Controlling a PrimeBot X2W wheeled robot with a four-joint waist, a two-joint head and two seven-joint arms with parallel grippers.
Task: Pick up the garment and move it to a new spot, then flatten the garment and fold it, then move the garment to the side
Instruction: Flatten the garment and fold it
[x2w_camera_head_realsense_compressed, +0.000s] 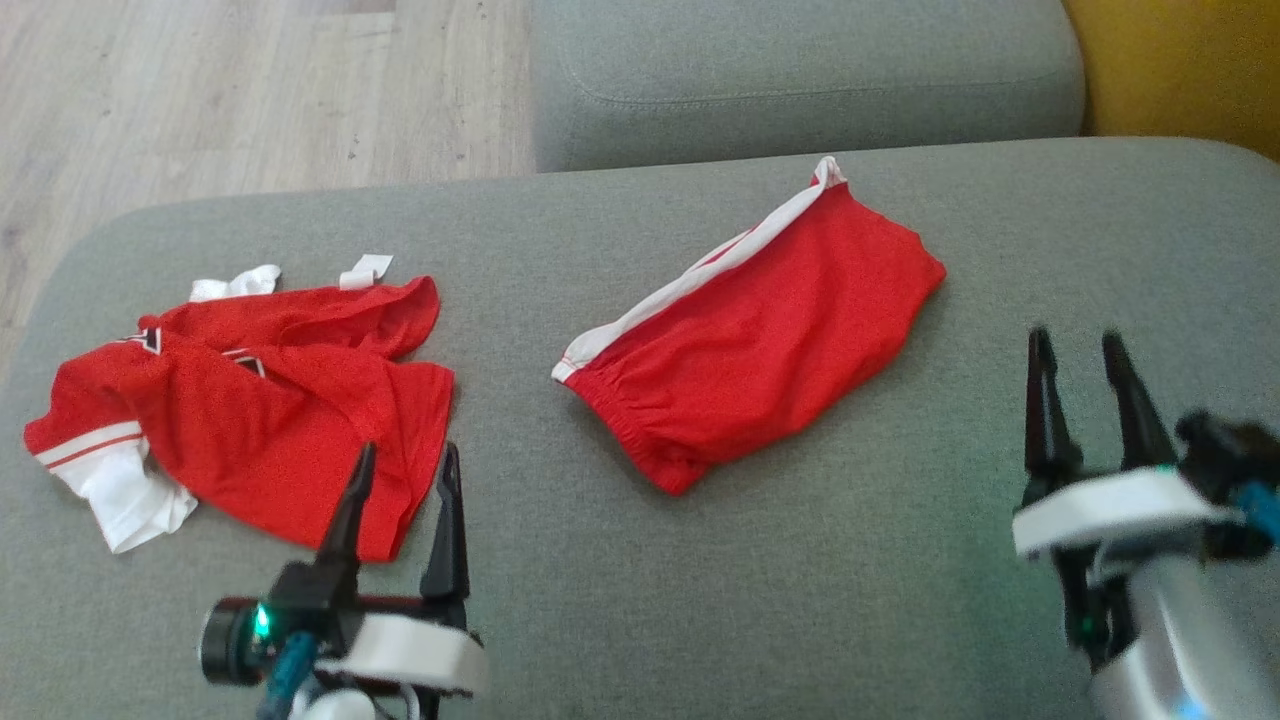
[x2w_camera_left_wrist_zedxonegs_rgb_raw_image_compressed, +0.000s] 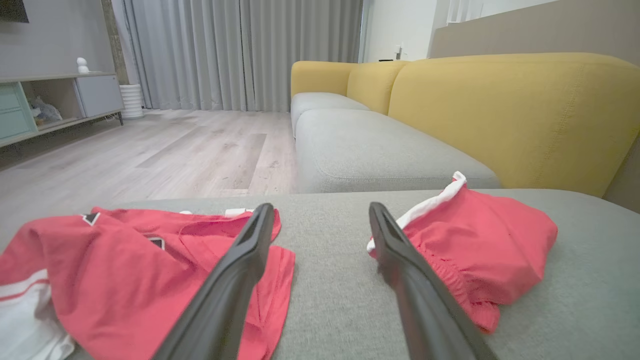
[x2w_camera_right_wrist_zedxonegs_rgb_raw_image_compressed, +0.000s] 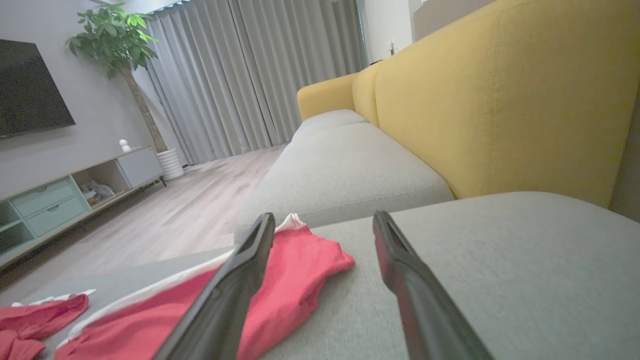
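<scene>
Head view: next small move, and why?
Probably move the right hand to the right edge of the red shorts and close. Both hands are open and empty; the left hovers at the near hem of the crumpled jersey, the right hand sits clear of the shorts.

Grey-and-yellow sofa (x2w_camera_left_wrist_zedxonegs_rgb_raw_image_compressed: 450, 115), wooden floor (x2w_camera_left_wrist_zedxonegs_rgb_raw_image_compressed: 175, 155)

No words, brands or numbers are legible anywhere; 2 small black patches (x2w_camera_head_realsense_compressed: 150, 340) on the red jersey (x2w_camera_head_realsense_compressed: 270, 430), near its upper left edge, are too small to read.

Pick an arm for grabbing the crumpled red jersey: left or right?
Left, probably. The left gripper hovers open at the near edge of the jersey; the right gripper sits to the right of the folded shorts.
</scene>
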